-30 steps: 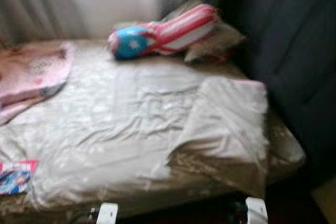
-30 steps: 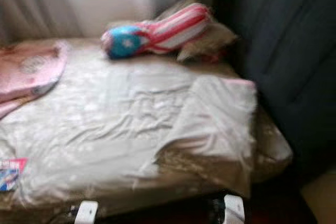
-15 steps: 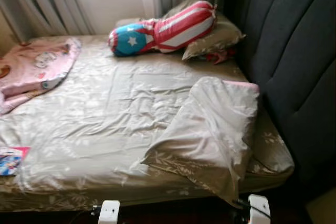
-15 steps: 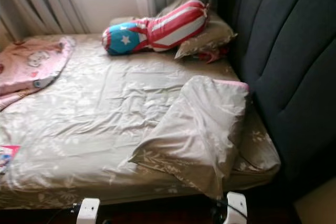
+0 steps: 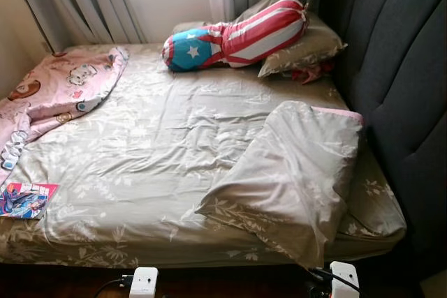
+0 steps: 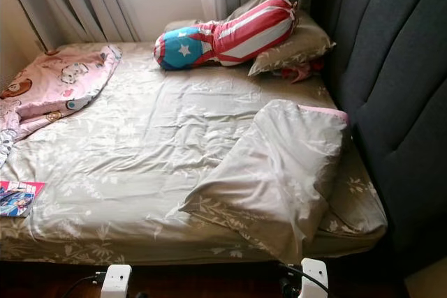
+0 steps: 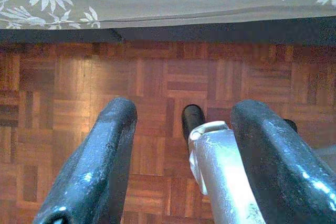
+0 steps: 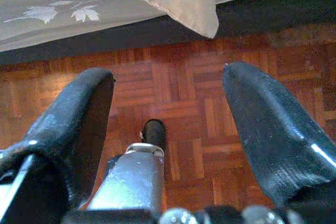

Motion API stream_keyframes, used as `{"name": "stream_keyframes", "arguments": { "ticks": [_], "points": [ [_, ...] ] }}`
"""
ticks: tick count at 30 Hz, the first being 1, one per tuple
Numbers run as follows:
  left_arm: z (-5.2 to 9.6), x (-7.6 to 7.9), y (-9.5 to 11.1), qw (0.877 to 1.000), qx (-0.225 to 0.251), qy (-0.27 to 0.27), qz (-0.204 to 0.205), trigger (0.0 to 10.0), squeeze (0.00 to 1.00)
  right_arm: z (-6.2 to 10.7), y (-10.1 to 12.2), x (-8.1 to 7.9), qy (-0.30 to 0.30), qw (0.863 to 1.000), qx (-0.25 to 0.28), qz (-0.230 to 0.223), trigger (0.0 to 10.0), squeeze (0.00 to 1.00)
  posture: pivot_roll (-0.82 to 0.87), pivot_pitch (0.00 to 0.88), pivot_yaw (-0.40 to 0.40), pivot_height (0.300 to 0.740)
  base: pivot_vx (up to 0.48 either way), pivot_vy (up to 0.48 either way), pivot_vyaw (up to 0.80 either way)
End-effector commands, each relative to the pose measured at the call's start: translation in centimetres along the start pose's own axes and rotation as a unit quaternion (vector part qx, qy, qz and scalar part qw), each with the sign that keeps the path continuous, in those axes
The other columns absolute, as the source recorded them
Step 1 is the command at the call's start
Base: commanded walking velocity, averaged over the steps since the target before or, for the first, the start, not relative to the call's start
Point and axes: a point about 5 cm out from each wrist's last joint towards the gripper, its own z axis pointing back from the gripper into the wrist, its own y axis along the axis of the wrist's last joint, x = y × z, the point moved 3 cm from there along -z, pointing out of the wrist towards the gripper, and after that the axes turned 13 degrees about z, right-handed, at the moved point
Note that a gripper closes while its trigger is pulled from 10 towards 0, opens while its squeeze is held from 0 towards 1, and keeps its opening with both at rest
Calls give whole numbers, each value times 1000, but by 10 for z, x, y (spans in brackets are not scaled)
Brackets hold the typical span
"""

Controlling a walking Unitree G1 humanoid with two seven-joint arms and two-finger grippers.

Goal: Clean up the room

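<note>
Since half a second ago my head camera has swung a little left and sharpened, so more of the left wall and curtain now shows; nothing on the bed itself has shifted. Before me lies the bed (image 5: 160,165) under a grey-beige leaf-print sheet, rumpled in the middle. At its right, against the dark padded headboard (image 5: 405,82), a pillow (image 5: 293,179) in the same print lies tilted, its near corner hanging toward the bed's near edge. At the far right a bolster (image 5: 237,36) striped red and white with a blue, starred end rests partly on a second pillow (image 5: 304,50), with something red tucked just beneath that pillow. A pink cartoon-print blanket (image 5: 56,95) is bunched along the far left side. A small colourful booklet (image 5: 24,199) lies flat on the near left corner. Grey curtains (image 5: 84,1) hang behind the bed.

Both my arms hang low by the bed's near edge. My left pincer (image 7: 178,166) is spread wide and empty above the parquet floor (image 7: 157,82), the sheet's hem just beyond it. My right pincer (image 8: 168,129) is likewise spread apart and holds nothing, over the same floor, with the pillow's hanging corner (image 8: 194,9) just beyond its fingertips.
</note>
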Motion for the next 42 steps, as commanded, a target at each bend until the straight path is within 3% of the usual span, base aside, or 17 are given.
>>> {"name": "stream_keyframes", "arguments": {
  "ticks": [1, 22, 32, 40, 42],
  "points": [
    [1, -2, -5, 1000, -12, 4, 5, 10000, 0, 0, -3, -2, 2, 1000, -4, -1, 10000, 0, -83, 0, 23, 740, 247, 0, 0],
    [1, -2, -4, 1000, -9, 4, 9, 10000, 0, 0, -1, 0, -6, 1000, 4, -3, 10000, 0, -82, 0, 21, 740, 296, 0, 0],
    [1, -1, 1, 1000, 14, 0, 10, 10000, 0, 2, 11, 2, -17, 997, 63, -41, 10000, 0, -96, 0, 27, 740, 0, 0, 0],
    [3, -2, 9, 997, 60, 10, 50, 10000, 0, 4, 24, 1, -7, 991, 121, -48, 10000, 0, -84, 0, 22, 740, 0, 0, 0],
    [3, -3, 11, 995, 72, 13, 67, 10000, 0, -2, 88, 1, -4, 981, 191, -37, 10000, 0, -86, 0, 22, 740, 0, 0, 0]
  ]
}}
